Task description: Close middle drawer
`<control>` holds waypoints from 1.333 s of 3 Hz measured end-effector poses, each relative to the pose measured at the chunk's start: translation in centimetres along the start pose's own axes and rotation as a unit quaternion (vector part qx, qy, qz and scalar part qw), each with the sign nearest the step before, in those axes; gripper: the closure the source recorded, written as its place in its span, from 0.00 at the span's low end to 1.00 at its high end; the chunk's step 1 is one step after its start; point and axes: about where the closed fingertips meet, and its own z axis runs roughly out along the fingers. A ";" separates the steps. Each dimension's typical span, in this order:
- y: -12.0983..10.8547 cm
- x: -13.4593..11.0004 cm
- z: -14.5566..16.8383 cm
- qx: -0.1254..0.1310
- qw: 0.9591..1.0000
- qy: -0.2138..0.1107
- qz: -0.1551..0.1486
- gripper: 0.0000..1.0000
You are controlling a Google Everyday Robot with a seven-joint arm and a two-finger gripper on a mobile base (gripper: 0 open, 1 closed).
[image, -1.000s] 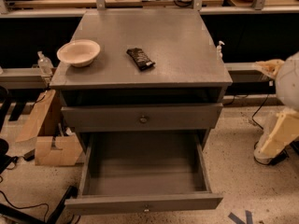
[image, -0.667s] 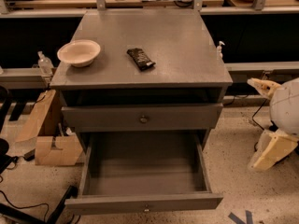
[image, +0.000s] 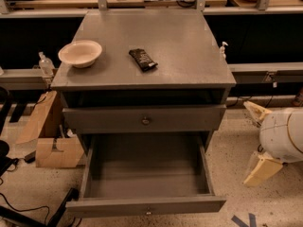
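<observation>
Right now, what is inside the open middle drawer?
The middle drawer shows only its bare grey bottom. Its rear lies in shadow under the upper drawer, so that part cannot be seen. The gripper is off to the drawer's right, fingers open.

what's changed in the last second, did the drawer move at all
The gripper, on the right of the cabinet, has come down and slightly left, towards the open middle drawer. Its fingers are spread and hold nothing. The drawer has not moved and is pulled out as before. The bowl and the dark packet on top are where they were.
</observation>
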 end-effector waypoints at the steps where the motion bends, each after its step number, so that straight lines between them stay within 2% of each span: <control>1: 1.3 0.4 1.5 -0.003 1.000 0.000 0.007 0.00; 2: 4.5 2.5 5.6 -0.017 1.000 -0.004 0.020 0.00; 3: 8.1 5.5 12.1 -0.027 0.998 -0.019 0.046 0.18; 4: 11.1 7.5 18.0 -0.036 0.997 -0.041 0.062 0.43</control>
